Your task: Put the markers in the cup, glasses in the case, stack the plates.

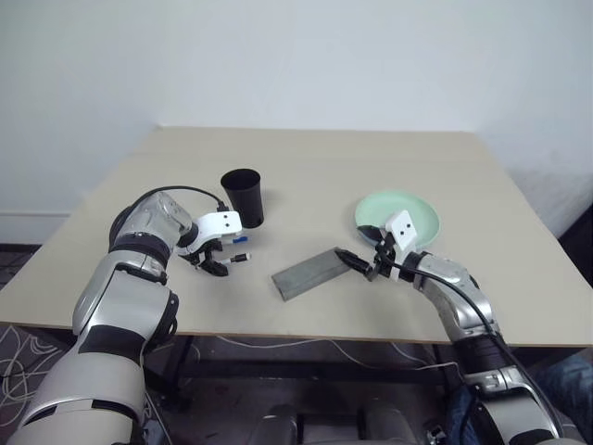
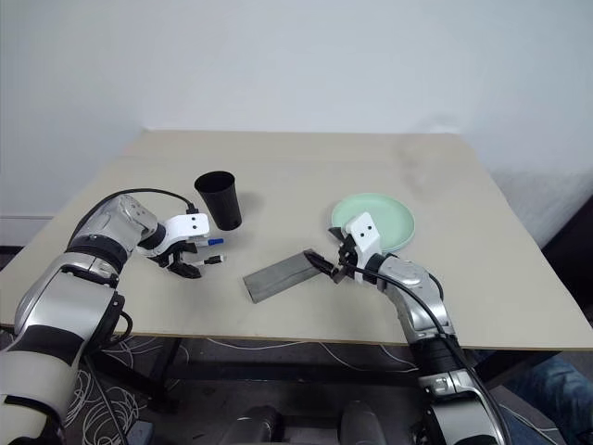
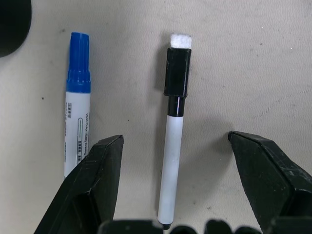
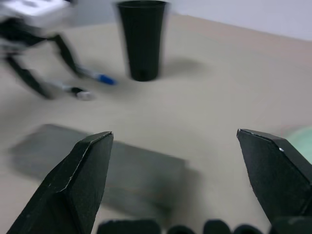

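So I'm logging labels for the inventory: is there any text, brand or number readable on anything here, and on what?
Blue-capped marker: small print along its white barrel, too small to read.
Black-capped marker: no text seen.
Cup, case, plate: none.

A beige table (image 1: 306, 176) is seen carrying a black cup (image 1: 244, 197), standing upright. Just beside the cup, two markers are laid flat: a blue-capped one (image 3: 78, 102) and a black-capped one (image 3: 174, 131). A closed grey case (image 1: 310, 273) and a mint-green plate (image 1: 408, 209) are set further from the cup.
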